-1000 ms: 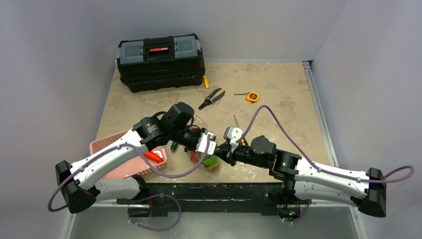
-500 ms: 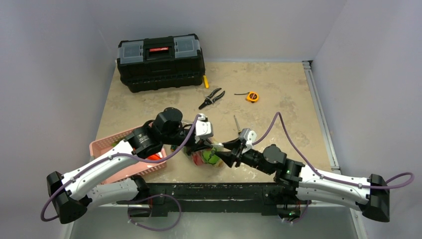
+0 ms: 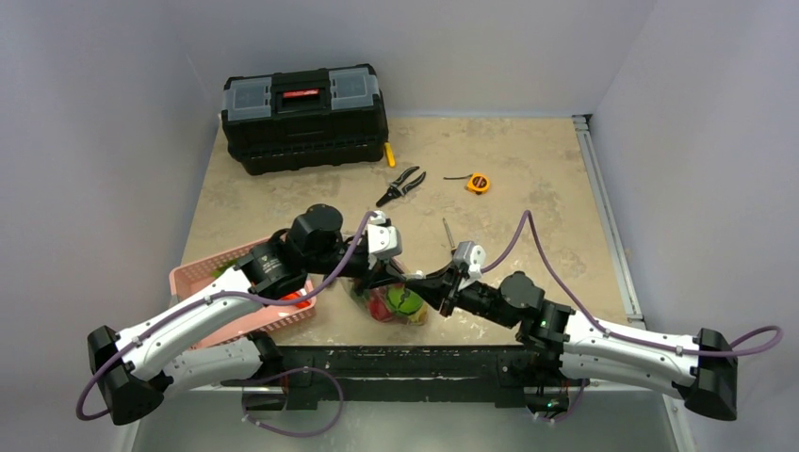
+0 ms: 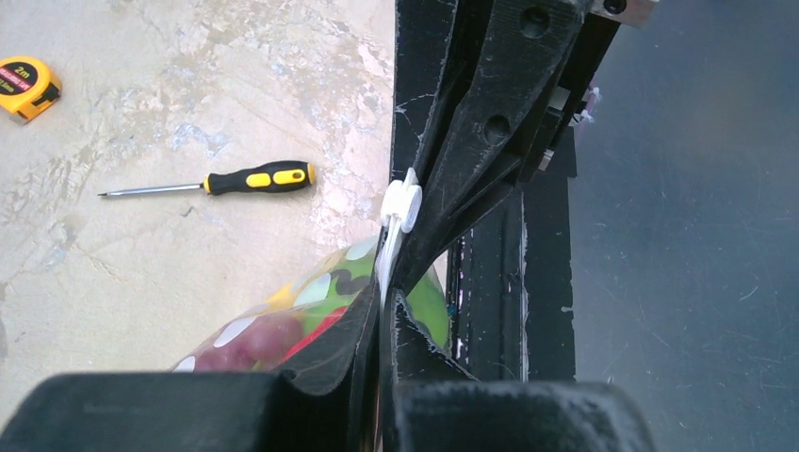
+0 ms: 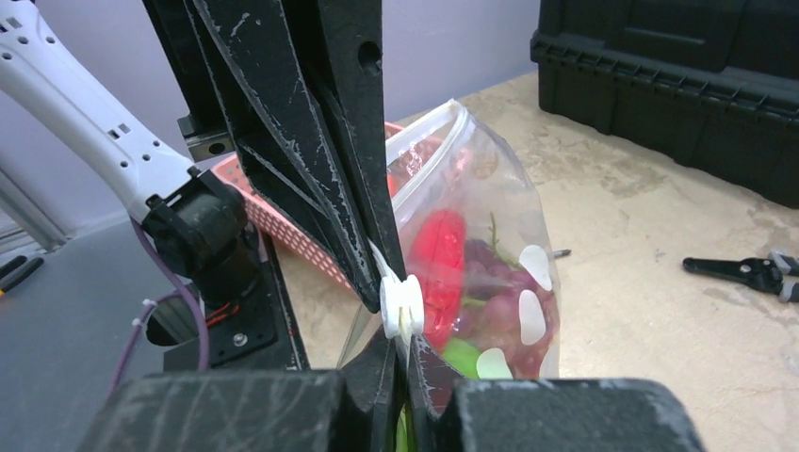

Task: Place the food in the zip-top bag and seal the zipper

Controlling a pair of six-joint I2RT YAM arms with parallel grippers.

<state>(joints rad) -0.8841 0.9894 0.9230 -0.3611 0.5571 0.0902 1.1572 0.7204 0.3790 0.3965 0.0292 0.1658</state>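
The zip-top bag (image 3: 394, 306) hangs between my two grippers near the table's front edge. Through its dotted plastic shows the food (image 5: 441, 252): a red piece, purple fruit and green pieces (image 4: 332, 290). My left gripper (image 4: 384, 294) is shut on the zipper (image 4: 387, 252), the whitish strip at the bag's top edge. My right gripper (image 5: 407, 347) is shut on the same strip just under its white slider (image 5: 402, 306). The two pairs of fingers meet tip to tip (image 3: 405, 282). Beyond the slider the zipper (image 5: 429, 134) looks parted.
A pink basket (image 3: 203, 275) sits at the front left, under the left arm. At the back stands a black toolbox (image 3: 303, 115). Pliers (image 3: 400, 185), a tape measure (image 3: 478, 183) and a yellow-handled screwdriver (image 4: 254, 178) lie on the table behind the bag.
The left arm turned its gripper and kept hold of the bag's edge. The right gripper shut on the zipper by the slider.
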